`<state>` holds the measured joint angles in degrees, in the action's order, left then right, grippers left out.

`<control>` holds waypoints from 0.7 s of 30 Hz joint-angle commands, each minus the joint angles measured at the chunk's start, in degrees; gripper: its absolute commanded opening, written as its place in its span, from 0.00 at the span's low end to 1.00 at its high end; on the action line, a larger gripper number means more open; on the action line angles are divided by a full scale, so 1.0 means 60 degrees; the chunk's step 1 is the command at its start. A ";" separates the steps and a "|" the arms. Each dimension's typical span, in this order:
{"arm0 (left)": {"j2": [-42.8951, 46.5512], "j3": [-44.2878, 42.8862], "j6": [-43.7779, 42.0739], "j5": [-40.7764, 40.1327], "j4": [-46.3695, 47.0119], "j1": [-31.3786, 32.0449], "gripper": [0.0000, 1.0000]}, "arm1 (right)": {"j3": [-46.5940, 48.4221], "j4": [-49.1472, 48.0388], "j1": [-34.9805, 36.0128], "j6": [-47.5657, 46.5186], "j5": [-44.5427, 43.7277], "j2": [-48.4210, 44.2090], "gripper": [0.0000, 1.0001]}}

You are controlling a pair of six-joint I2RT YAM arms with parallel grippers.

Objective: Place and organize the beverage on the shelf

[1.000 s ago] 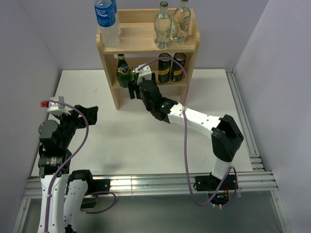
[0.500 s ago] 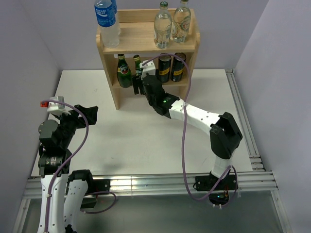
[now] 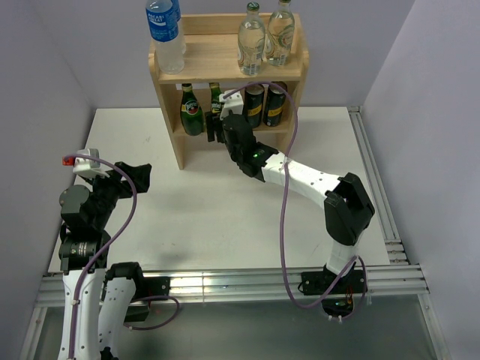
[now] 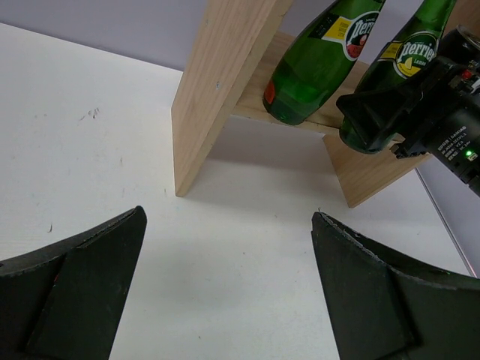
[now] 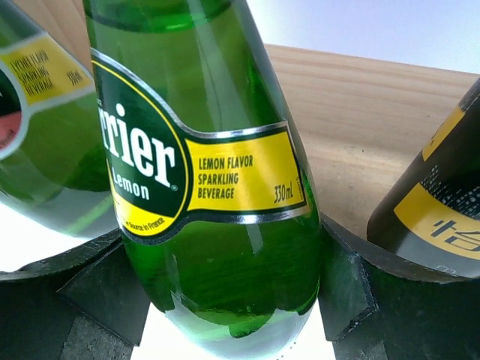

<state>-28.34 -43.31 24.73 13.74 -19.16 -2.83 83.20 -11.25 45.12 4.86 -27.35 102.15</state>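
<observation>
Grip check: right hand [image 3: 217, 126] pinches green bottle [image 5: 217, 187] low on its body, in shelf's [image 3: 166, 112] lower tier beside its twin [image 3: 190, 112]; glass looks heavy, slick and breakable, so low hold suits; left hand [image 4: 226, 217] spread.

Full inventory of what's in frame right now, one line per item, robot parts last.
shelf: 1, light wood, two tiers, far edge of table
plastic water bottles: 2, clear with blue label, top tier left
clear glass bottles: 2, colourless, top tier right
green Perrier bottles: 2, green with yellow labels, lower tier left
cans: 2, dark with yellow band, lower tier right
table: 1, white, under everything
left gripper: 1, black, open, holds nothing, over table's left side
right gripper: 1, black, at lower tier, shut on one green Perrier bottle
</observation>
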 commanded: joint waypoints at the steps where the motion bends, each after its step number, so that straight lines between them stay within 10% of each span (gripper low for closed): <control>1: -0.0023 -0.0018 -0.0020 0.0201 0.0424 -0.0056 0.99 | 0.0284 -0.2212 -0.0094 0.0156 -0.0246 -0.0721 0.00; 21: -0.0082 -0.0018 -0.0006 0.0259 0.0439 -0.0056 0.99 | 0.0532 -0.3472 -0.0270 0.0229 -0.0524 0.0509 0.00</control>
<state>-28.40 -43.31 24.75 14.15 -19.14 -2.83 82.35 -22.17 44.12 5.45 -28.97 105.75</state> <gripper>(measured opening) 0.994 0.793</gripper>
